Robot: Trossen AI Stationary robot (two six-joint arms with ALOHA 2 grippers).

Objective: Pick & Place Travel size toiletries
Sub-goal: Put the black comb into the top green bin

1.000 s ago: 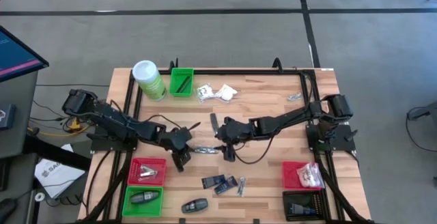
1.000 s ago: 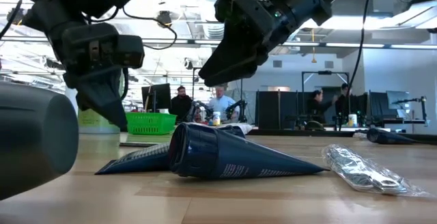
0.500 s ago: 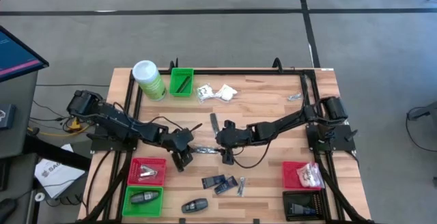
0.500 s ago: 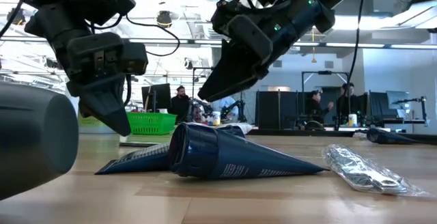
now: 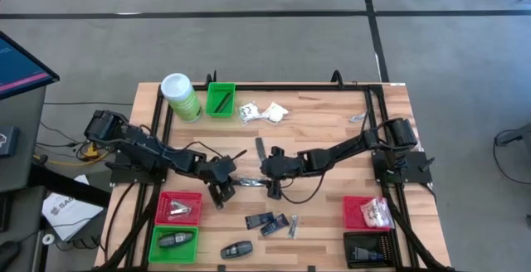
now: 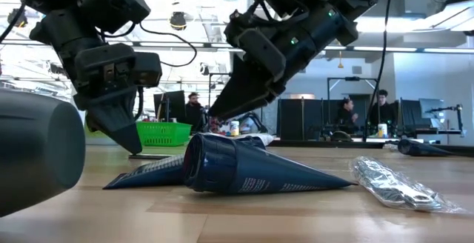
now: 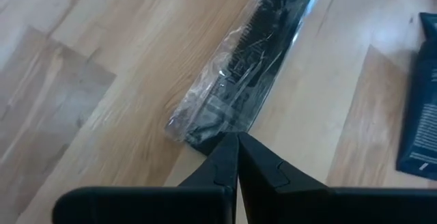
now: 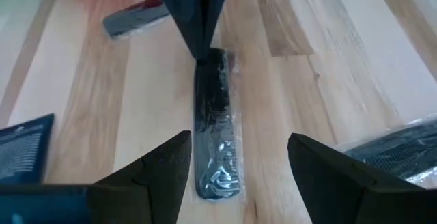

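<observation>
Partly sorted: some items already sit in the bins (image 5: 179, 208), but the wrapped comb (image 5: 247, 182) lies mid-worktop (image 5: 323, 127) with the left claw (image 5: 230, 182) pressed together at its end, the right claw (image 5: 271, 185) spread over it (several blue packets (image 5: 260, 221) wait too).

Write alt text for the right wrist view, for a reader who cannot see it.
A black comb in a clear wrapper lies on the wooden table, lined up between the open fingers of the right gripper. The shut left gripper points down at the comb's far end. A dark blue packet lies to one side.
</observation>
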